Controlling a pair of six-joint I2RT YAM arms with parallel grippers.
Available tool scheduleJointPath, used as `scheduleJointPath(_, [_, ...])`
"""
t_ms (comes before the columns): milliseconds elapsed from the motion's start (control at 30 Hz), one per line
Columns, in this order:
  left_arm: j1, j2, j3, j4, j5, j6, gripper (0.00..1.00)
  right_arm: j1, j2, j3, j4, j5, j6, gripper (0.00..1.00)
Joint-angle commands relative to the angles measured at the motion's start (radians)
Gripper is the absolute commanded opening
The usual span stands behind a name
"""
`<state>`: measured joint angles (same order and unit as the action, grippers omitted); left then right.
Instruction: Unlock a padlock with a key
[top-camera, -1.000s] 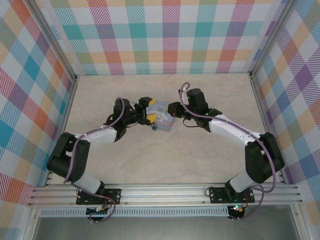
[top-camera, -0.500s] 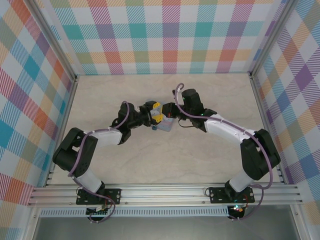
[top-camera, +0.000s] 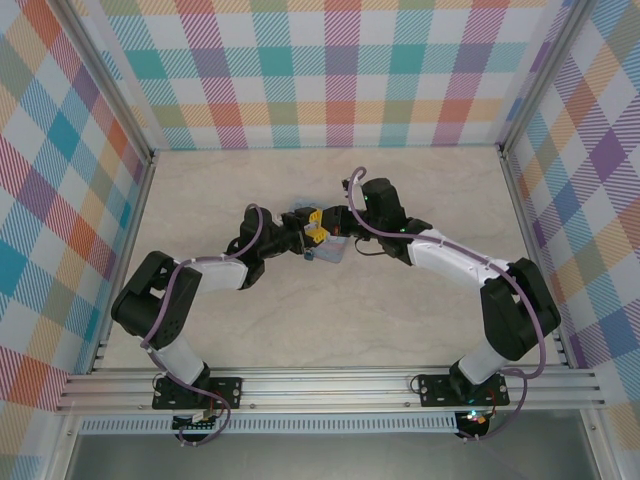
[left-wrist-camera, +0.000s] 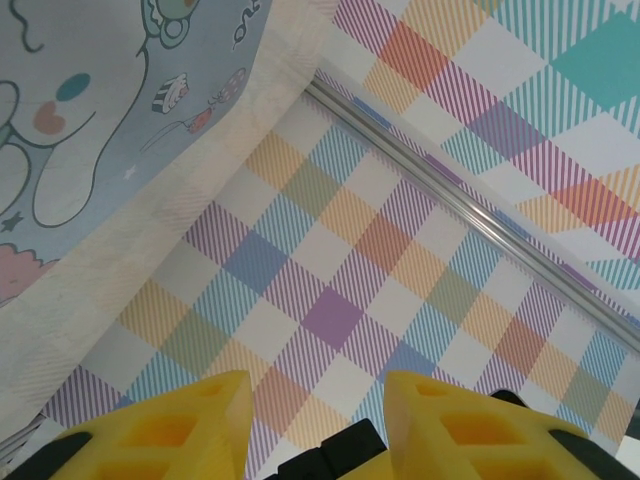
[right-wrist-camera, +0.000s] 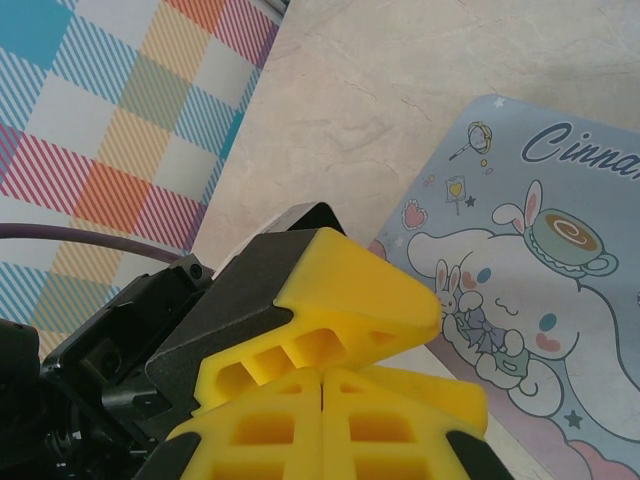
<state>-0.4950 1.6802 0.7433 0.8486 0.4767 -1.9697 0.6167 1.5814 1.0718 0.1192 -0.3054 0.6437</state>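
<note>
Enclosure: plaid walls (top-camera: 340, 70) on three sides, pale marbled table (top-camera: 400, 320) as the floor. Left arm (top-camera: 200, 275) and right arm (top-camera: 450, 262) both reach in to the middle of the table, and their tips meet there.

The only container is the pale blue cartoon-printed tin (top-camera: 331, 250), lying flat on the table right under the two tips. Its printed face is up and its inside is hidden, so I cannot tell what is in it. The right wrist view has it just beside and below the fingers, with one rounded corner toward the camera.

Left gripper (left-wrist-camera: 318, 425): the yellow fingers stand apart with a moderate gap. The wall and the right gripper's black and yellow tip show through it. From above, the left gripper sits at the tin's left edge.

Right gripper (right-wrist-camera: 322, 415): pads pressed fully together with no gap. I cannot tell whether anything thin is pinched in the seam. One yellow finger (right-wrist-camera: 350, 295) of the left gripper lies across the top of these tips, touching or nearly so.

Padlock and key are too small to pick out among the fingertips and the tin — I cannot tell their position, their long axis, or which way either points.
</note>
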Motion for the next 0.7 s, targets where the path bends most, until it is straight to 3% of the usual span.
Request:
scheduleJointPath(0, [-0.01, 0.01, -0.007, 0.06, -0.008, -0.113, 0.36, 0.006, -0.001, 0.004, 0.026, -0.014, 0.007, 0.0])
scheduleJointPath(500, [-0.012, 0.019, -0.004, 0.062, -0.009, -0.112, 0.15, 0.006, -0.034, -0.021, 0.017, 0.015, -0.006, 0.0])
scheduleJointPath(667, [-0.011, 0.022, -0.001, 0.06, -0.01, -0.111, 0.13, 0.006, -0.046, -0.024, 0.012, 0.025, -0.012, 0.0])
